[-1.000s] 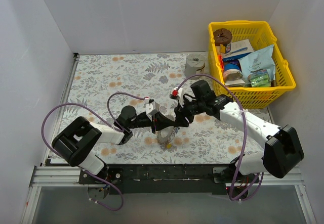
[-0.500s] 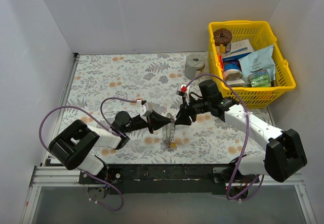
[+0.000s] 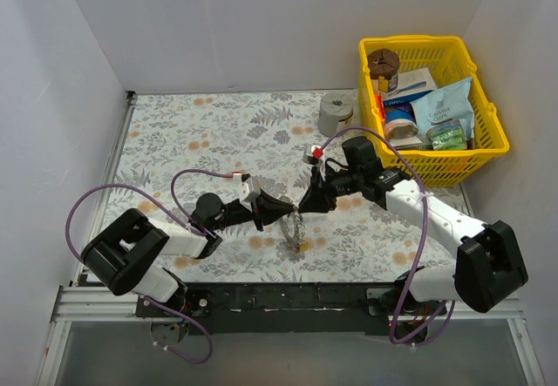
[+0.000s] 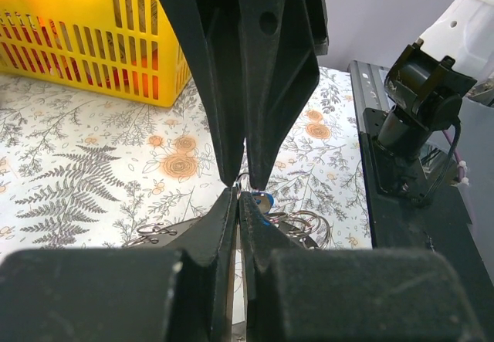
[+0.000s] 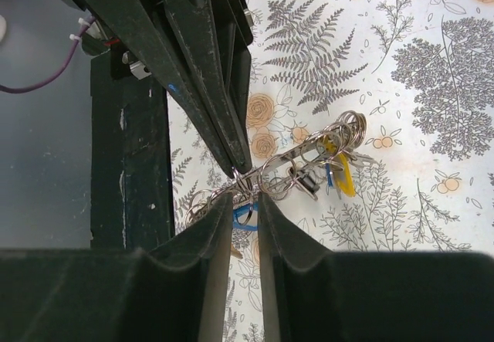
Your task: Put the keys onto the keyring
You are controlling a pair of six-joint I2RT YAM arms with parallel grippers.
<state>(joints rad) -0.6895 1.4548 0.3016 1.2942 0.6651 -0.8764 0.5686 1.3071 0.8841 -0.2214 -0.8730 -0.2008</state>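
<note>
No text or label is legible

the keyring (image 5: 297, 160) is a tangle of thin silvery wire loops, held up on edge, nearer the arm bases than the yellow basket (image 3: 418, 41), to its left and well apart from it. the left gripper (image 5: 235, 171) nips its wire at one end, and the right gripper is closing on it there. the keys (image 3: 300, 247) hang from it: the blue key (image 5: 245, 217) by the pinched end, the yellow key (image 5: 344, 178) at the other end.
</note>
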